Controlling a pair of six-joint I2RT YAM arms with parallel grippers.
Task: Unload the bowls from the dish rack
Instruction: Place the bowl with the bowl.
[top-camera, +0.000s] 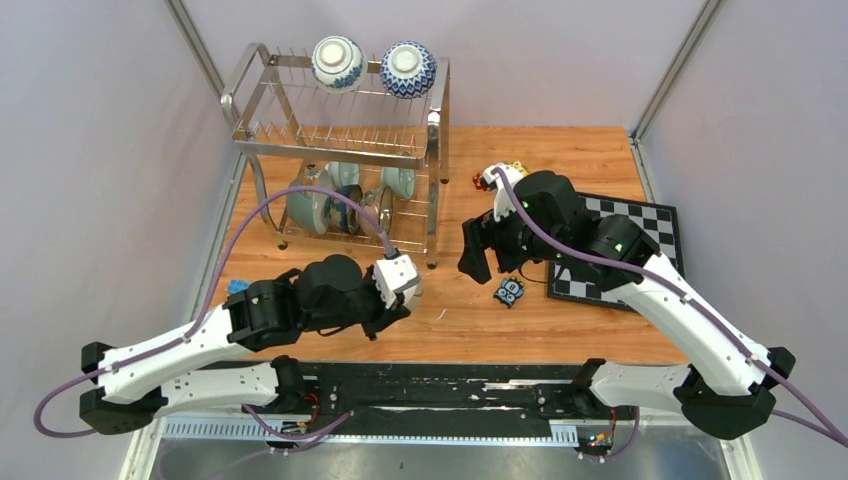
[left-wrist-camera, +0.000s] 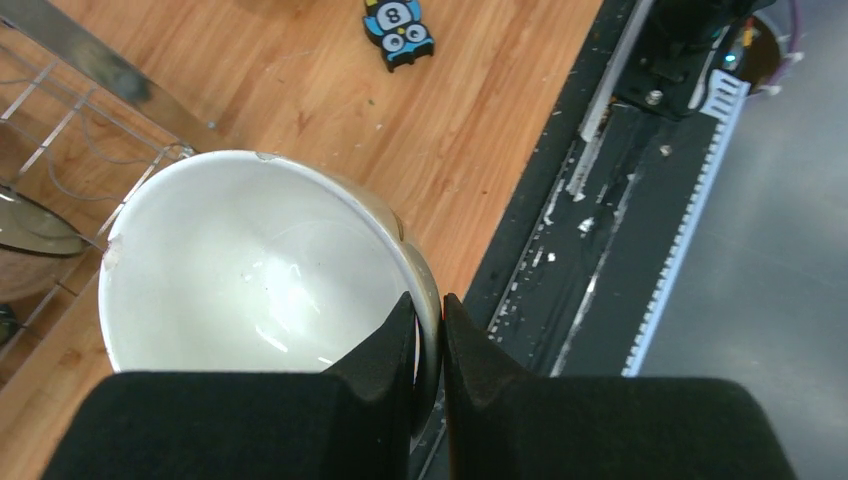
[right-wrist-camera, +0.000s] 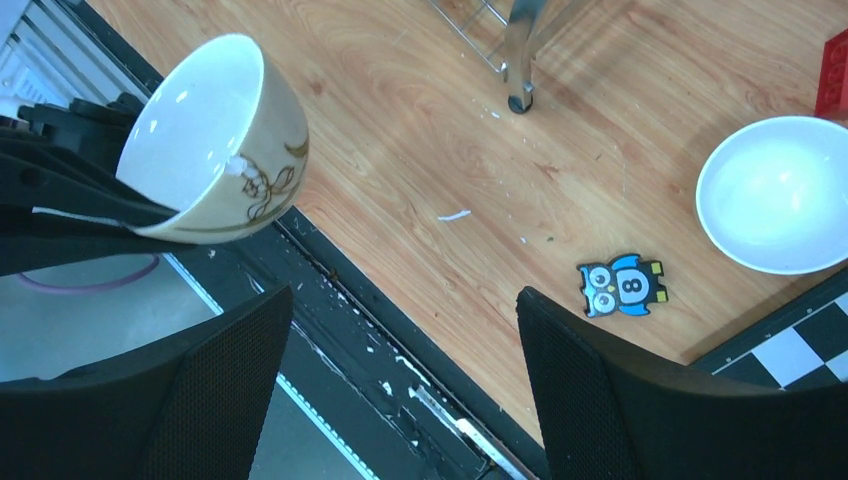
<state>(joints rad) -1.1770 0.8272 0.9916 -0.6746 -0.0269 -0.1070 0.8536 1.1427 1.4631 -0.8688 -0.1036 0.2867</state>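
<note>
Nearest, two white-and-black arms rise from a black rail along the front edge of the wooden table (top-camera: 570, 160). The left arm lies low and reaches inward toward the middle. Its left gripper (left-wrist-camera: 428, 312) is almost closed, one black finger inside and one outside the rim of a single cream bowl (left-wrist-camera: 250, 270). That bowl hangs tilted over the table's near edge, just in front of the rack's right leg; it is glossy white inside and beige outside with a brown flower sprig. The right arm arches up from its base and bends down at the wrist. The right gripper (right-wrist-camera: 400, 330) has its jaws spread wide with nothing between them, above bare wood. Under it lies one flat blue owl toy (right-wrist-camera: 622, 287) marked 8. Beyond that, one plain white bowl (right-wrist-camera: 775, 195) stands upright beside one black-and-white chessboard (top-camera: 645, 235). Farthest, at the left, is the two-tier dish rack (top-camera: 436, 150) of shiny steel wire. Two blue-and-white bowls (top-camera: 337, 62) sit upturned on top. The lower tier holds several on edge, including a pale green bowl (top-camera: 305, 208), too overlapped to count.
</note>
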